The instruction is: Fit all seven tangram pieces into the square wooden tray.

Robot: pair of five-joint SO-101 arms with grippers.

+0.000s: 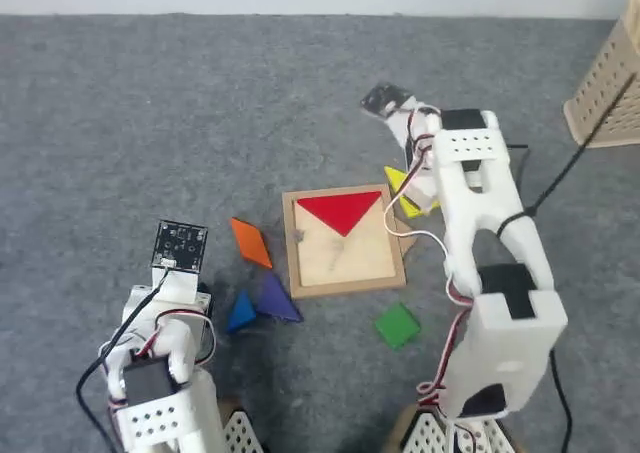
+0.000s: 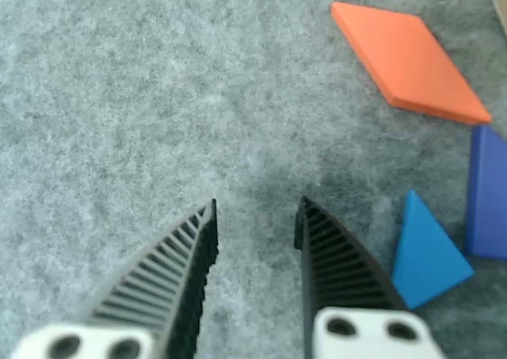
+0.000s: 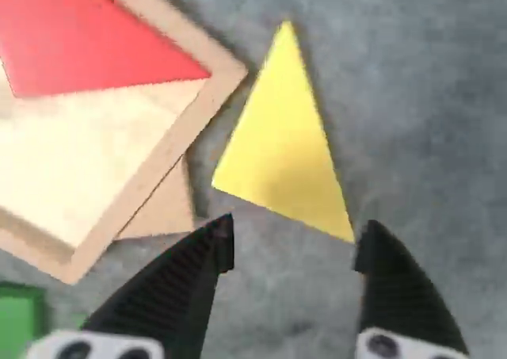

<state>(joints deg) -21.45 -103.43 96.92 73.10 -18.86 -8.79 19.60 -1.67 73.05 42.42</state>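
Right claw (image 3: 299, 226) agape, empty, just beside yellow triangle (image 3: 283, 147)

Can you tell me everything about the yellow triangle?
The yellow triangle is a thin, smooth, plain piece with three sharp corners, maybe painted wood or plastic. It lies flat on the grey felt-like table, outside the wooden tray, close by one of its corners. The right gripper is over one edge with its fingers open, so nothing grips it.

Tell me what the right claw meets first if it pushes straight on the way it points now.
Most likely the yellow triangle, lying on the grey mat just ahead of the open right claw, beside a corner of the tray. Depth is unclear; it could touch the mat first.
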